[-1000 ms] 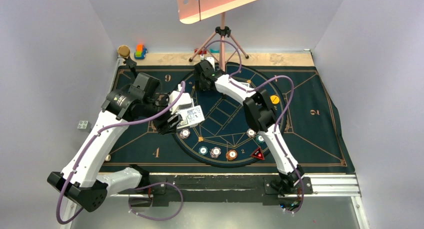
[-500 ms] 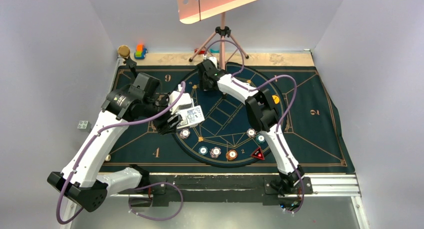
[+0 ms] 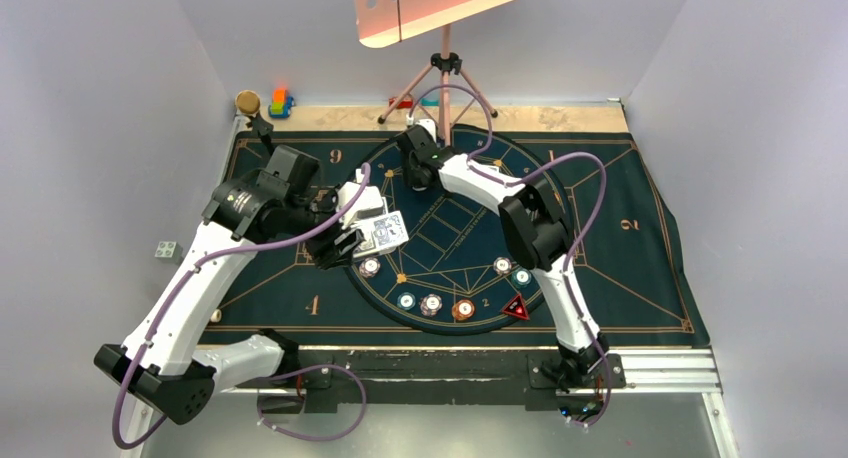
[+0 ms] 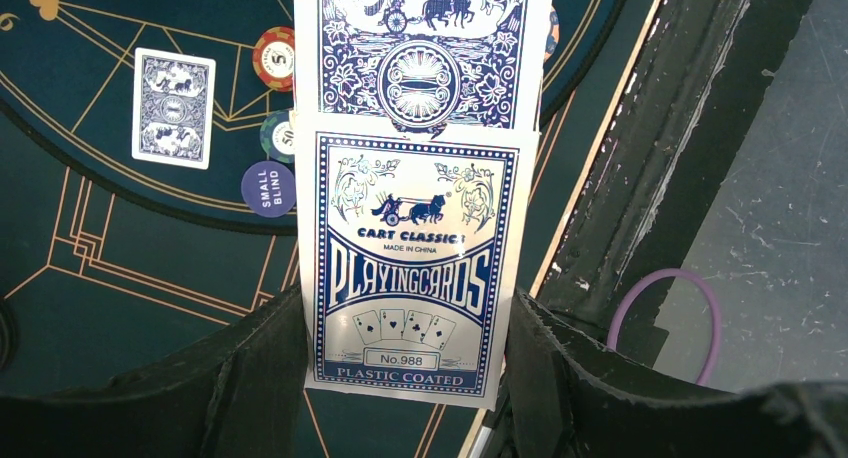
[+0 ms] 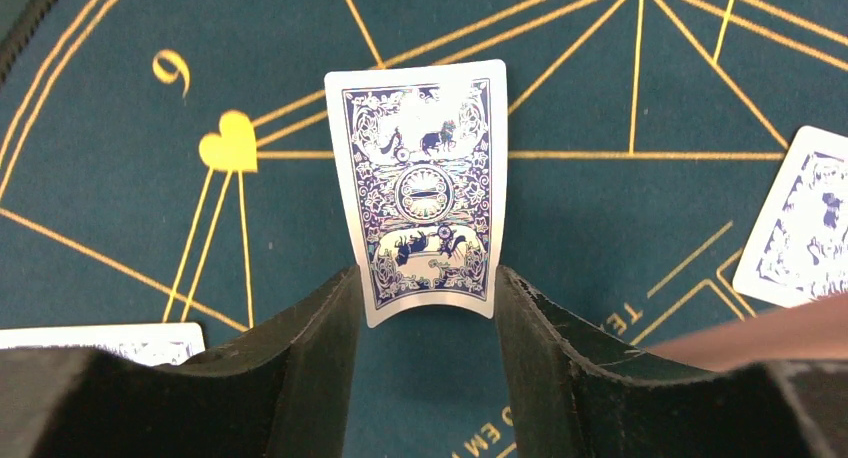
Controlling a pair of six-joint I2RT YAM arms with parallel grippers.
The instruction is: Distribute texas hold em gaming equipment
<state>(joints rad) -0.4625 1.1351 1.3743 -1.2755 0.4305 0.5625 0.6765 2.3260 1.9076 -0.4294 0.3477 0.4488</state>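
My left gripper (image 3: 362, 242) is shut on a blue-and-white playing-card box (image 4: 410, 268), held over the left part of the round mat. A blue-backed card (image 4: 425, 48) sticks out of the box's far end. At the far side of the circle my right gripper (image 3: 415, 170) has its fingers against both long edges of a single blue-backed card (image 5: 425, 188), which bows between them. Several striped chips (image 3: 431, 303) and a red-black triangular marker (image 3: 516, 307) lie along the circle's near arc. A dark-blue disc (image 4: 268, 188) and another card (image 4: 173, 108) lie below the left wrist.
Two more cards (image 5: 800, 218) (image 5: 100, 338) lie on the dark gold-lined mat (image 3: 640, 268) either side of the right gripper. A tripod stand (image 3: 445, 78) rises at the far edge. Toy blocks (image 3: 280, 103) sit at the back left, and a metal rail (image 3: 660, 368) runs along the near edge.
The right gripper's jaws have narrowed onto the card, and its arm has swung slightly right, covering the yellow disc. The left arm and the box have not moved.
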